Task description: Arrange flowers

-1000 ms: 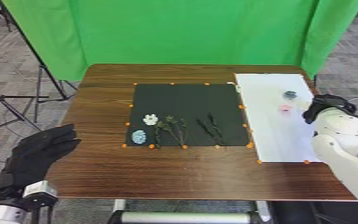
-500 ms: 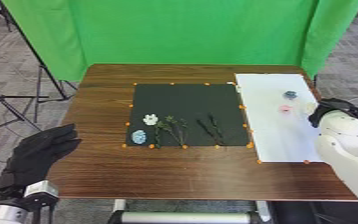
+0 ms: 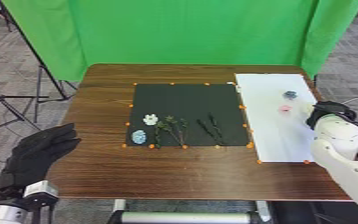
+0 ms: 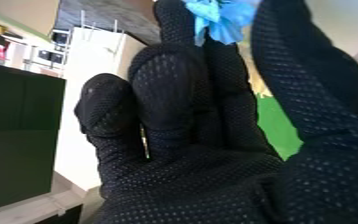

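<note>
The right hand (image 3: 332,111) is over the white sheet's right edge, its fingers relaxed. Just left of it lies a pale flower (image 3: 310,108), partly hidden by the glove. A grey-blue flower (image 3: 290,94) and a pink flower (image 3: 286,108) lie on the sheet. In the right wrist view, the right hand (image 4: 202,175) has its thumb apart from the fingers, with a blue flower (image 4: 222,17) near the fingertips. On the black mat are a white flower (image 3: 150,119), a light-blue flower (image 3: 139,136), green stems (image 3: 169,127) and dark stems (image 3: 213,130). The left hand (image 3: 39,150) is open at the table's left edge.
The white sheet (image 3: 286,145) lies right of the black mat (image 3: 180,97) on the brown table (image 3: 158,177). Orange dots mark their edges. A green curtain (image 3: 193,35) hangs behind, and a tripod (image 3: 42,75) stands left.
The right hand has shifted slightly toward the table's near side. The left hand and the flowers on the mat have kept their places.
</note>
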Robot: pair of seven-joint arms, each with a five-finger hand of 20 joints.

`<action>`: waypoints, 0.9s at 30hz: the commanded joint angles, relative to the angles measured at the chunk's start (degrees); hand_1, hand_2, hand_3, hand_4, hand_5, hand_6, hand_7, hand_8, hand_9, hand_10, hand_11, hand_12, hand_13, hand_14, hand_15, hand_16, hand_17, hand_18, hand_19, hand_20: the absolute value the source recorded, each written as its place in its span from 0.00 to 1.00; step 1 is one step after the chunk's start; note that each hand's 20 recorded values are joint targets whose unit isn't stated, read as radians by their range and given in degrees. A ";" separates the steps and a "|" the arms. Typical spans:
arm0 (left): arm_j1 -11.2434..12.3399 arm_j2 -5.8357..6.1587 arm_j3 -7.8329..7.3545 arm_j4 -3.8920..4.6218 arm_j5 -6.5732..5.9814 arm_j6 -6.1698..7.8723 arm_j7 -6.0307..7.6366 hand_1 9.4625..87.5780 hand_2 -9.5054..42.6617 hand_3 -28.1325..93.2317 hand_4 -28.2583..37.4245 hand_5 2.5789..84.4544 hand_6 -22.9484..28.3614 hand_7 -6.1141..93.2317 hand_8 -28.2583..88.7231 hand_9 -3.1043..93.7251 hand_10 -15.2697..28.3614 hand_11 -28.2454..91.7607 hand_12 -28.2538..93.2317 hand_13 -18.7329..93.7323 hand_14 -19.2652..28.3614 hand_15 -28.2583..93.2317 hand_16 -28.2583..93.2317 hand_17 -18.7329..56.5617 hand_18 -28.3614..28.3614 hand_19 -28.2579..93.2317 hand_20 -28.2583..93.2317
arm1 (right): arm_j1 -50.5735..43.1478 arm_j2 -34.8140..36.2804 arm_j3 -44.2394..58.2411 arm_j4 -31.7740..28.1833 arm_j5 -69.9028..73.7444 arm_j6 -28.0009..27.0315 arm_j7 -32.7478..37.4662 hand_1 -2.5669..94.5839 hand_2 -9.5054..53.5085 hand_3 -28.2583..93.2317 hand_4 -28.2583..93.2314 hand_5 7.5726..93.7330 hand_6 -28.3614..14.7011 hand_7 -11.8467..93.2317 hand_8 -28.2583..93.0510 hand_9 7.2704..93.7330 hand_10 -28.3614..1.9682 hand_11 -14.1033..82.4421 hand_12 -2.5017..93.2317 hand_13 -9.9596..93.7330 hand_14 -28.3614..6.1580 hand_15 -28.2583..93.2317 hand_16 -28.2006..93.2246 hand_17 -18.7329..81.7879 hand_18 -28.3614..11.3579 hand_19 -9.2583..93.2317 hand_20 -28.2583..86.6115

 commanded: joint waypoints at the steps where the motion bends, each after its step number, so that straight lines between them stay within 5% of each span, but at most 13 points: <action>1: 0.28 -0.11 -0.01 0.12 -0.15 -0.15 -0.11 0.24 0.27 0.91 0.20 0.56 0.72 0.24 0.16 0.44 0.86 0.51 0.31 0.41 1.00 0.75 0.11 0.13 0.93 0.73 0.34 | -0.29 -0.27 -0.86 0.82 -2.23 0.98 0.48 0.57 0.00 0.84 0.00 0.67 0.60 0.35 0.23 0.79 0.62 0.28 0.30 0.82 0.64 0.84 0.39 0.73 0.31 1.00 0.51; 8: 0.19 0.00 0.03 0.17 -0.24 -0.09 0.07 0.24 0.26 0.91 0.20 0.56 0.72 0.24 0.16 0.44 0.86 0.51 0.31 0.41 1.00 0.75 0.11 0.13 0.93 0.73 0.34 | -0.23 0.64 -2.22 1.11 -4.21 4.31 0.15 0.63 0.00 0.83 0.00 0.78 0.65 0.40 0.26 0.94 0.70 0.26 0.40 0.86 0.70 0.83 0.40 0.75 0.33 1.00 0.53; 27: 2.23 -0.22 -1.63 -0.64 -0.35 0.44 0.21 0.24 0.26 0.91 0.20 0.56 0.72 0.24 0.16 0.44 0.86 0.51 0.31 0.41 1.00 0.75 0.11 0.13 0.93 0.73 0.33 | 4.31 2.29 -4.02 -6.93 -7.32 9.14 -1.58 0.65 0.00 0.85 0.00 0.83 0.62 0.38 0.28 0.97 0.67 0.26 0.42 0.89 0.71 0.83 0.41 0.78 0.33 1.00 0.56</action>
